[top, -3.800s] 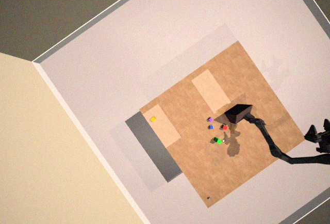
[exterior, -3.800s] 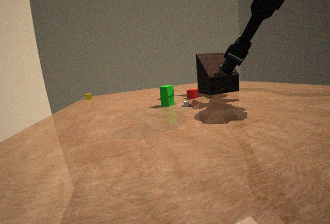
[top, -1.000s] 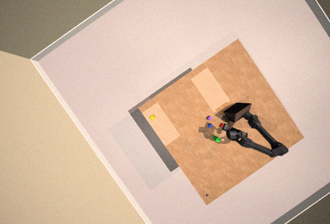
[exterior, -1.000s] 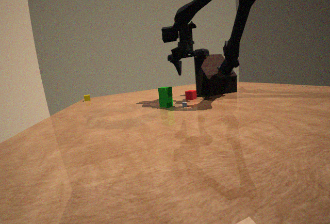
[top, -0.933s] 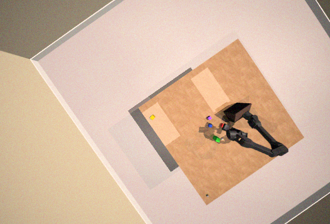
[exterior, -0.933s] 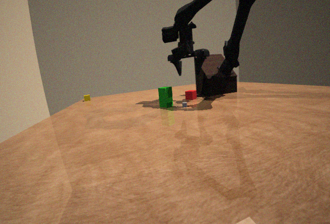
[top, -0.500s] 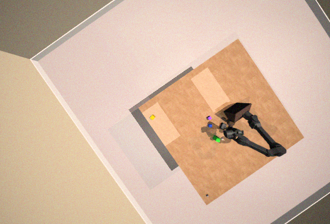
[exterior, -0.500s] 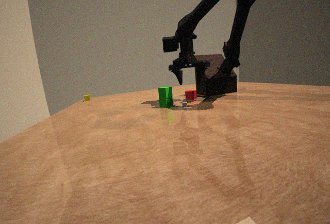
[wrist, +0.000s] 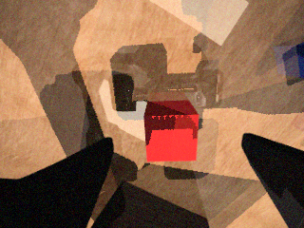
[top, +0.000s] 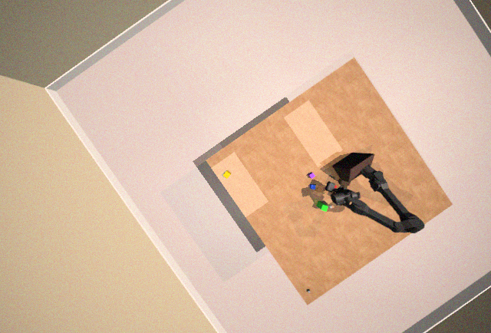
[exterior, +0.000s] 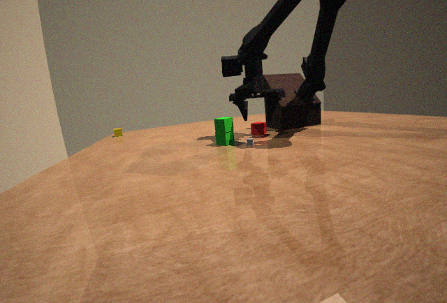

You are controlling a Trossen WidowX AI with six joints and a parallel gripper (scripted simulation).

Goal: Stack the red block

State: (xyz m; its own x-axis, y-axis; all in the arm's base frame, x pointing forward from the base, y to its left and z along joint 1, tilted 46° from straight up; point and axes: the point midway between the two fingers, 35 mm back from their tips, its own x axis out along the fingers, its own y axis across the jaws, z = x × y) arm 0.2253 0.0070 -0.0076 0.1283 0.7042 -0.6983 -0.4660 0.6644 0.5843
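A: Hand (top: 341, 192) (exterior: 257, 121) (wrist: 176, 142) status?
B: Wide open, holding nothing. Above the red block (top: 335, 186) (exterior: 258, 128) (wrist: 171, 144), fingers pointing down.
A: Block location?
B: On the tabletop (top: 337, 250) (exterior: 216, 238) (wrist: 228, 138), near the green tower (top: 324, 207) (exterior: 224, 131), on its arm-base side. Not stacked.
A: Tower?
B: Upright. Grey cube (top: 331, 206) (exterior: 249, 142) just beside it, blue (top: 312, 186) (wrist: 295, 62) near it, yellow (top: 226, 174) (exterior: 118, 132) well apart from it.

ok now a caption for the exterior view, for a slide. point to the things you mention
Open gripper (exterior: 257, 118) (wrist: 176, 142) above the red block (exterior: 258, 128) (wrist: 171, 138), green tower (exterior: 224, 131) (top: 323, 207) standing nearby
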